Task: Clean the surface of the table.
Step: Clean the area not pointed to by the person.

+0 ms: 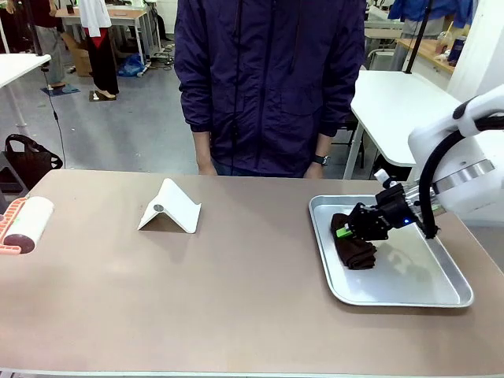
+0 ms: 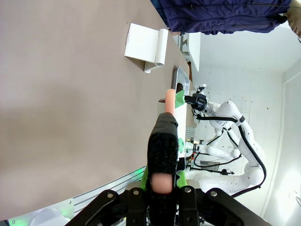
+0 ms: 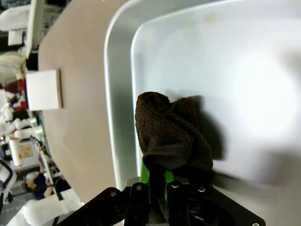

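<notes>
Stretching wide across the front view, brownish-tan and matte, with a person (image 1: 268, 79) in a dark jacket standing at its far edge: the table (image 1: 236, 315). Judged stiff, flat, heavy and fixed in place, so something to be rubbed over, not lifted or gripped. No real place to take hold of it. Better to hold the soft dark cloth (image 1: 356, 250) by its bunched top and let the loose folds drag flat under light, even pressure, given a matte top likely to grab fabric rather than let it glide. Clenched on that cloth, down inside the silver tray (image 1: 409, 303) at the table's right end: the right gripper (image 1: 346, 230). Clamped on a dark thing with a pink tip: the left gripper (image 2: 170, 120). Sitting in the way left of centre, toward the far side: a white folded stand (image 1: 169, 209), probably to be skirted or shifted. Also worth minding: the tray's raised rim, to be cleared when lifting the cloth out, and the tray itself, covering part of the top.
</notes>
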`<state>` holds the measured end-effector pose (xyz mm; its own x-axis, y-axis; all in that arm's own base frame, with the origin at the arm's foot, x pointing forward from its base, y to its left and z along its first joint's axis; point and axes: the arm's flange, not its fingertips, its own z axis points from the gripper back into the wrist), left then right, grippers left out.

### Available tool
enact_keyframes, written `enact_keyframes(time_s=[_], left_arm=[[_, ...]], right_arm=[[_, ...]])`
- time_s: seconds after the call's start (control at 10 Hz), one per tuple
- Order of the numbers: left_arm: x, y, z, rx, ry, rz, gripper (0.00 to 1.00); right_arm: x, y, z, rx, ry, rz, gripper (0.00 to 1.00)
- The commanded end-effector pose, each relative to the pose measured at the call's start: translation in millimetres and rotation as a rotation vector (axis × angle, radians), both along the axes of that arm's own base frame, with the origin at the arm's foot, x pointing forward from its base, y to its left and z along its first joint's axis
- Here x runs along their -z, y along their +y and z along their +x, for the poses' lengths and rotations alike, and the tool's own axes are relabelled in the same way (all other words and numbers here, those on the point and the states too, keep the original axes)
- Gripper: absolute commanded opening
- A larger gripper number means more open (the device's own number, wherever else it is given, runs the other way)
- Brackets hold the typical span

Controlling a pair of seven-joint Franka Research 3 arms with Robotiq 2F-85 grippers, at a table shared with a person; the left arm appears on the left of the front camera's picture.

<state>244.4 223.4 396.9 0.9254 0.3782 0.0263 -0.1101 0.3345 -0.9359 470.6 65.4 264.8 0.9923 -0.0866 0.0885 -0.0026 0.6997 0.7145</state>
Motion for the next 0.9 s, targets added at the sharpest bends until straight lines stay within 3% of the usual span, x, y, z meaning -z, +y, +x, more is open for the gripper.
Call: enact_keyframes(time_s=[0.0, 0.3, 0.8], left_arm=[[-4, -2, 2, -0.014, -0.008, -0.014, 0.22], [-4, -2, 2, -0.014, -0.008, -0.014, 0.22], [-4, -2, 2, -0.014, -0.008, -0.014, 0.22]], right_arm=[[30, 25, -12, -0.097, 0.035, -0.005, 0.0], [29, 21, -12, -0.093, 0.034, -0.028, 0.0], [0, -29, -18, 0.057, -0.027, -0.079, 0.0]])
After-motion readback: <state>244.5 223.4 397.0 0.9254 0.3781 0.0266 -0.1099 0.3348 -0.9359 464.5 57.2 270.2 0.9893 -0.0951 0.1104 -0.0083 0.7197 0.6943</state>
